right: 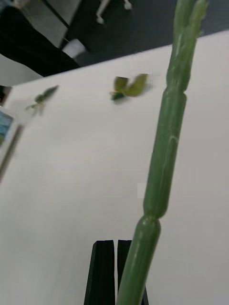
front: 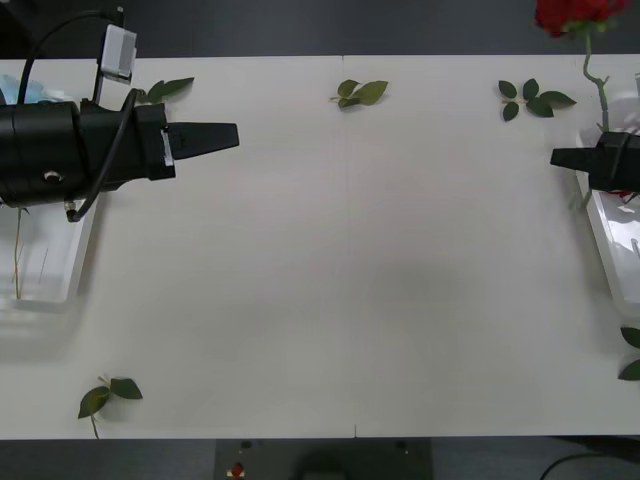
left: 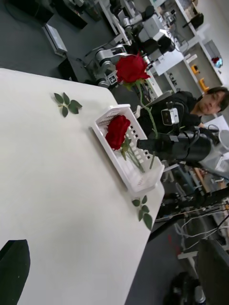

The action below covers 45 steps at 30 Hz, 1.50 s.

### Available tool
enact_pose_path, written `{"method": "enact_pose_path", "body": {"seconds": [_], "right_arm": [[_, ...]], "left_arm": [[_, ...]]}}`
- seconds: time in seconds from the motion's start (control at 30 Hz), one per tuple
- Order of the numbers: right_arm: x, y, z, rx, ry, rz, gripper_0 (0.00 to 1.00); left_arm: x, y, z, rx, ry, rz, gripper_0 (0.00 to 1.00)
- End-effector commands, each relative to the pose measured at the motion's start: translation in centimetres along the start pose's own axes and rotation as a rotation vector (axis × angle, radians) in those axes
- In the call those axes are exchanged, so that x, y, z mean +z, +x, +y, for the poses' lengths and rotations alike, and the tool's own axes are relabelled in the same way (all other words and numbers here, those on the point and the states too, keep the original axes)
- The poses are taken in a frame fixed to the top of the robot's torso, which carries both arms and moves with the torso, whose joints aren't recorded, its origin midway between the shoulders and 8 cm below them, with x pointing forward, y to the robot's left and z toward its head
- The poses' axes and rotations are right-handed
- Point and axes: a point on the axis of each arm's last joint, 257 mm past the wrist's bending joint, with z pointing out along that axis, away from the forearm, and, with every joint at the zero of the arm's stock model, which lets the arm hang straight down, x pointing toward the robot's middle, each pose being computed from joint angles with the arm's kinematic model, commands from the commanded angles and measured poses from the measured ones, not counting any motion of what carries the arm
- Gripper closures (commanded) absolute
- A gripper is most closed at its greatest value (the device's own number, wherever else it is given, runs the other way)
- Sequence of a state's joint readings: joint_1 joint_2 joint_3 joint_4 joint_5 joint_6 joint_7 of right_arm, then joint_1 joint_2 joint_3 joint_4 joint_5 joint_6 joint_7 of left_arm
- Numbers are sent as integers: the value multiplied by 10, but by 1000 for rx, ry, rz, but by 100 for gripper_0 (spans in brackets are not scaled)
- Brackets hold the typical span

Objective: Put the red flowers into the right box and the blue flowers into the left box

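The right claw [front: 556, 158] is clamped on the stem of 1 of the red flowers [front: 578, 14], its bloom well above the fingers, over the right box [left: 125, 148]; another rose lies inside; across the surface [front: 350, 270], the left claw [front: 232, 135] is open, reaching out past the left box [front: 55, 262].

I work in a robotics lab: beyond my white table [left: 52, 190] stand equipment shelves [left: 191, 33], parked machines [left: 152, 33] and tripods [left: 191, 209].
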State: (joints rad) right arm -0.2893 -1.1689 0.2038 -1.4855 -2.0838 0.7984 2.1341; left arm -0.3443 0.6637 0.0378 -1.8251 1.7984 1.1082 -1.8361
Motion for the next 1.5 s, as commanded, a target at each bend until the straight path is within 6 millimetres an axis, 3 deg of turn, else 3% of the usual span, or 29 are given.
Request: {"method": "enact_pose_path", "body": {"seconds": [0.03,0.07,0.1,0.13,0.17,0.37,0.63,0.83,1.1,1.37,1.43,1.5], "right_arm": [[-28,4,-52,-24,126,57,100],[-36,8,-66,-37,161,77,100],[-36,8,-66,-37,161,77,100],[-54,13,-95,-77,244,119,100],[-63,15,-109,-96,287,140,100],[-117,16,-179,-168,516,197,100],[-181,26,-252,-220,773,246,100],[-201,40,-276,-243,860,285,100],[-187,45,-283,-264,881,263,100],[-190,54,-292,-305,917,297,100],[-190,54,-292,-307,918,298,89],[-190,53,-292,-309,919,298,62]], "left_arm": [[-19,-5,4,163,-14,24,0],[-22,-5,6,186,-11,27,0],[-22,-5,6,186,-11,27,0],[-30,-2,13,258,-8,41,0],[-35,-1,16,296,-6,51,0],[-64,5,34,499,8,124,0],[-94,8,53,675,23,237,0],[-102,6,67,644,2,303,0],[-102,5,71,623,12,379,0],[-101,-2,65,663,25,414,0],[-102,-2,64,664,26,416,0],[-102,1,63,662,35,428,0]]}}
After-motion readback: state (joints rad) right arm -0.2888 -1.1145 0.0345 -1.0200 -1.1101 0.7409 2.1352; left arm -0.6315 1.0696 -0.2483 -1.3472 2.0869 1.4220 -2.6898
